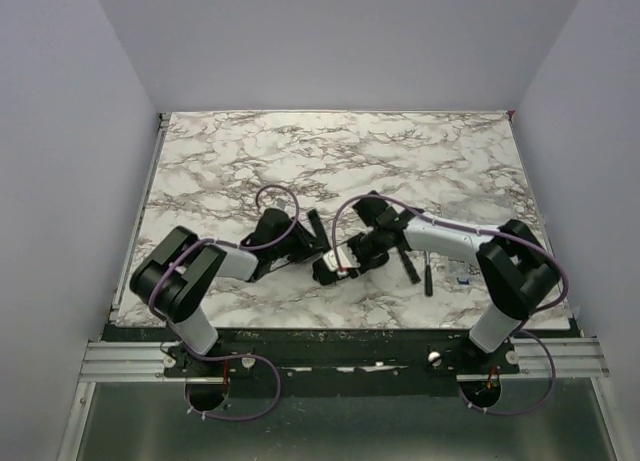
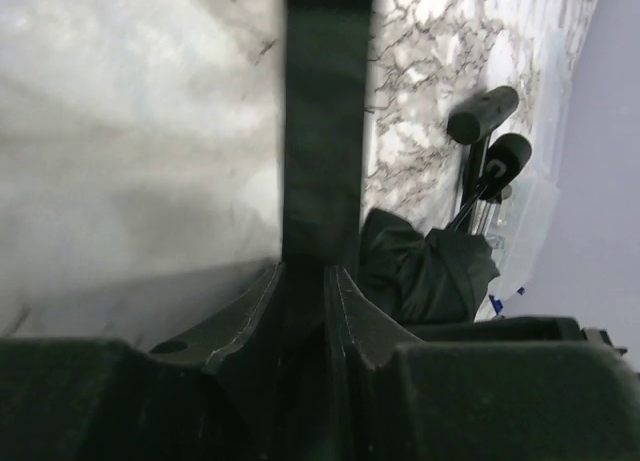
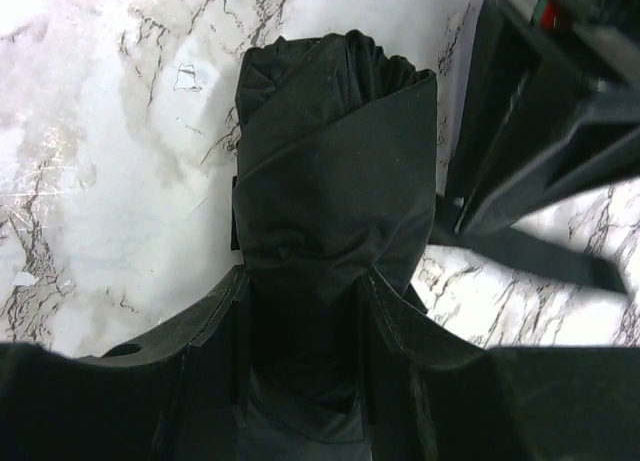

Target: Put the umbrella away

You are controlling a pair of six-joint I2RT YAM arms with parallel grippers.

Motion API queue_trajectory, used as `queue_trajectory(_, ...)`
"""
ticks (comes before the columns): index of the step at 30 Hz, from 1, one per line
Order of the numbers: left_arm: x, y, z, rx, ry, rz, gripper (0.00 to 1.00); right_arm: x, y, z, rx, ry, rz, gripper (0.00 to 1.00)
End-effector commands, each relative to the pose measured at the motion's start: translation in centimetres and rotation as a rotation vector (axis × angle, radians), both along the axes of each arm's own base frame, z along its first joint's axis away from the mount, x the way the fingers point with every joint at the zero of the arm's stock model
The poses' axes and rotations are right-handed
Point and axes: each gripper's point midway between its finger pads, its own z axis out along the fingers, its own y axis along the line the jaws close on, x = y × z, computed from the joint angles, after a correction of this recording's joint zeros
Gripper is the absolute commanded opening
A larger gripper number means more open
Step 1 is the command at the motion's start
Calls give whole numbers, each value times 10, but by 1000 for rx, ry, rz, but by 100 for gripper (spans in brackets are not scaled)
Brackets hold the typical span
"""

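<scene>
Umbrella [image 3: 335, 171]: short black bundle, folded fabric bunched at the top.
Right fingers [image 3: 210, 321]: clamped round the bundle's lower end.
Left fingers [image 2: 245, 311]: narrow, closing on the loose black strap [image 2: 322, 131].

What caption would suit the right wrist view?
The right gripper clamps the umbrella, folded into a short black bundle, over the marble table.

The left arm [image 1: 215, 266] reaches from its base toward the umbrella [image 3: 335, 151], forearm low and angled in from the left. The left gripper [image 2: 305, 271] sits just beside the bundle, its fingers closing on the strap [image 2: 325, 131]. The right arm [image 1: 450, 239] comes in from the opposite side, and the right gripper [image 3: 305, 281] clasps the umbrella, one finger pressed against each flank.
</scene>
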Motion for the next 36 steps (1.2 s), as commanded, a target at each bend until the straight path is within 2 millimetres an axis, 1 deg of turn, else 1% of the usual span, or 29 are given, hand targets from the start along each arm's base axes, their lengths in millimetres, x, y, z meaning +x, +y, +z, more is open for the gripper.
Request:
queue_trajectory(1,-9,-8,-33,11,123,-33,23,-72,-71,-65,-366,285,-34,23)
queue_trajectory(2,-9,-10,-36,10,130,-40,22,-73,-70,-63,-370,304,-35,22)
queue_trajectory(6,-4,-20,-35,13,128,-70,17,-80,-65,-58,-416,418,-45,22)
queue_trajectory(8,-3,-22,-34,12,129,-83,17,-80,-63,-57,-453,476,-77,22)
queue_trajectory(12,-5,-21,-36,15,134,-82,17,-78,-62,-63,-519,581,-166,21)
queue_trajectory(16,-4,-13,-37,33,124,-59,17,-80,-74,-70,-567,651,-249,21)
queue_trajectory(18,0,-9,-32,27,103,-48,17,-83,-81,-73,-599,689,-290,21)
queue_trajectory(20,7,-6,-20,20,65,-37,19,-85,-88,-75,-631,726,-330,20)
queue_trajectory(23,21,-2,8,5,-22,-27,26,-86,-94,-77,-671,785,-383,21)
queue_trajectory(25,31,4,32,3,-108,-20,31,-84,-98,-78,-685,805,-407,21)
queue_trajectory(26,35,9,45,12,-160,-13,35,-82,-100,-79,-690,808,-425,21)
queue_trajectory(27,37,15,56,25,-204,-3,41,-80,-101,-80,-696,810,-439,21)
queue_trajectory(29,39,26,84,63,-326,8,48,-77,-106,-84,-714,825,-465,21)
queue_trajectory(30,37,33,94,94,-388,7,53,-75,-108,-85,-718,831,-479,21)
queue_trajectory(31,35,40,110,111,-466,12,56,-73,-110,-87,-722,833,-491,21)
queue_trajectory(32,29,45,116,138,-527,-2,59,-71,-112,-88,-724,829,-501,21)
queue_trajectory(33,24,50,127,158,-595,-13,62,-69,-113,-90,-729,829,-514,21)
queue_trajectory(34,17,54,132,174,-640,-27,64,-67,-113,-91,-729,826,-524,21)
queue_trajectory(35,10,55,140,182,-707,-63,64,-66,-113,-92,-733,826,-534,21)
queue_trajectory(36,-2,51,143,174,-762,-125,64,-63,-112,-93,-735,825,-545,21)
